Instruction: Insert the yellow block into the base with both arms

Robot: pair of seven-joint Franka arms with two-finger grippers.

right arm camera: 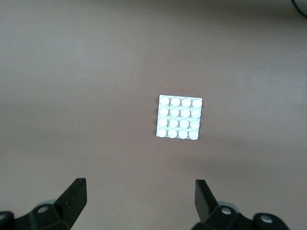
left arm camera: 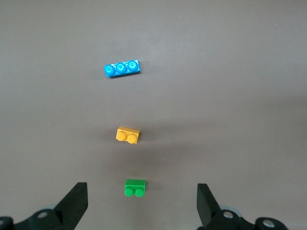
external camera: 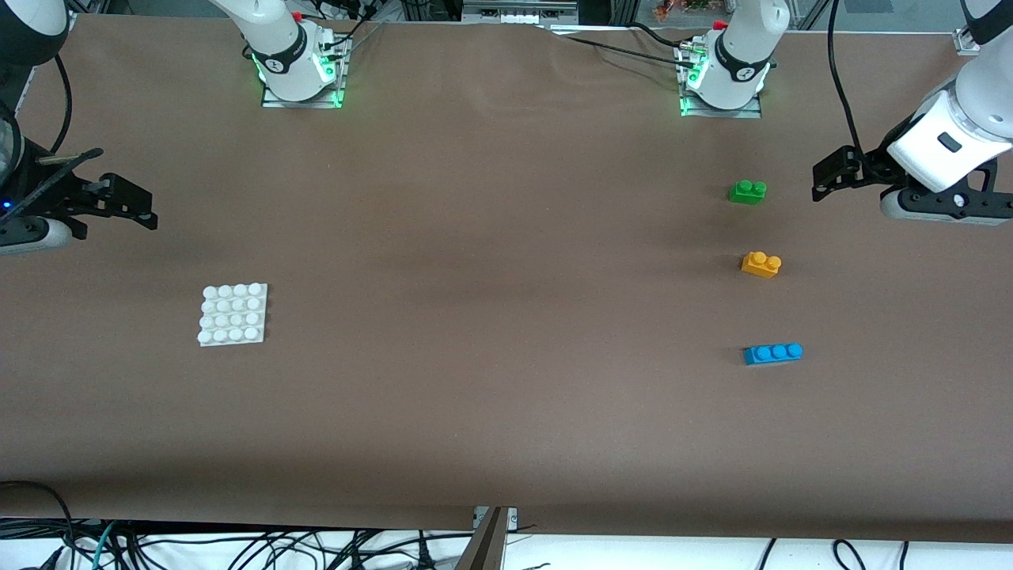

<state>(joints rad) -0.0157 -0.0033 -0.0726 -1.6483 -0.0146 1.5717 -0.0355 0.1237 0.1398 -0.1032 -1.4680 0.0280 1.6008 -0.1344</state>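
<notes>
The base lies on the desk toward the right arm's end. Three bricks lie in a row toward the left arm's end, well apart from the base. The two-stud brick is farthest from the front camera, the block is between, and the three-stud brick is nearest to it. None of them touch.

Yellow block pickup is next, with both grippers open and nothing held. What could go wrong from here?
1. The yellow block lies between the green brick and the blue brick; the left gripper might take the wrong one.
2. The base lies loose near the right gripper; unheld, it may slide.
</notes>
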